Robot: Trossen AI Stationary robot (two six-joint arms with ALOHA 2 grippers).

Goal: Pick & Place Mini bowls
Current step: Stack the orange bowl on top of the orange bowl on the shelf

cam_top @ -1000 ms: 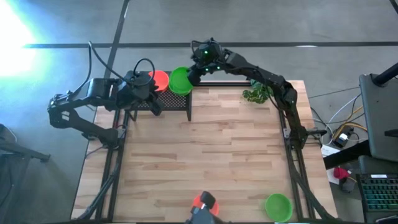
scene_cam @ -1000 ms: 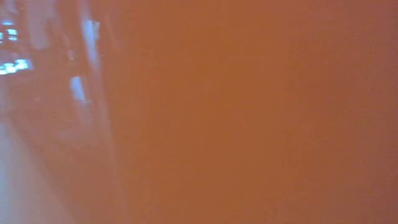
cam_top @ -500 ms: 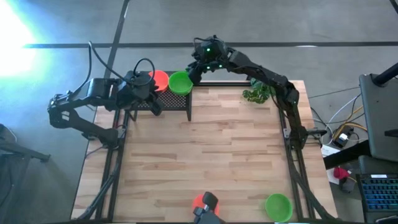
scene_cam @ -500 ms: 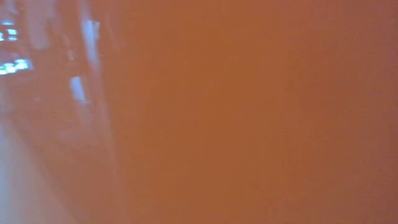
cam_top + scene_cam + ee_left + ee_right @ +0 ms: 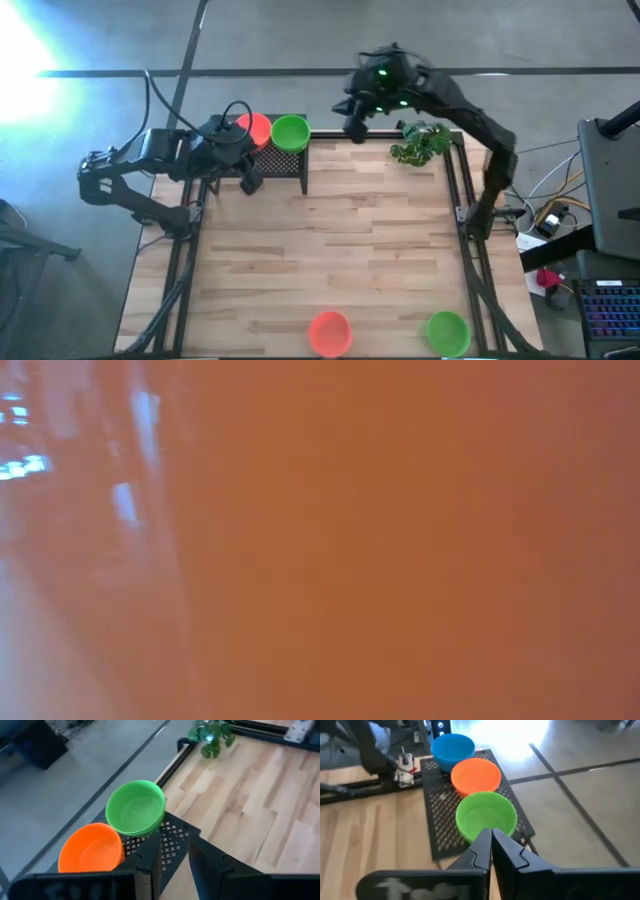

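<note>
- On the black mesh stand (image 5: 262,158) at the counter's (image 5: 330,240) far left corner: green bowl (image 5: 290,131), orange bowl (image 5: 254,129), blue bowl (image 5: 452,747), in a row.
- Near edge of counter: second orange bowl (image 5: 329,332) and second green bowl (image 5: 447,331), apart.
- Right pincer (image 5: 356,126) shut, empty, raised beside the plant sprig (image 5: 421,143).
- Left pincer (image 5: 249,178) parted, empty, at the stand.
</note>
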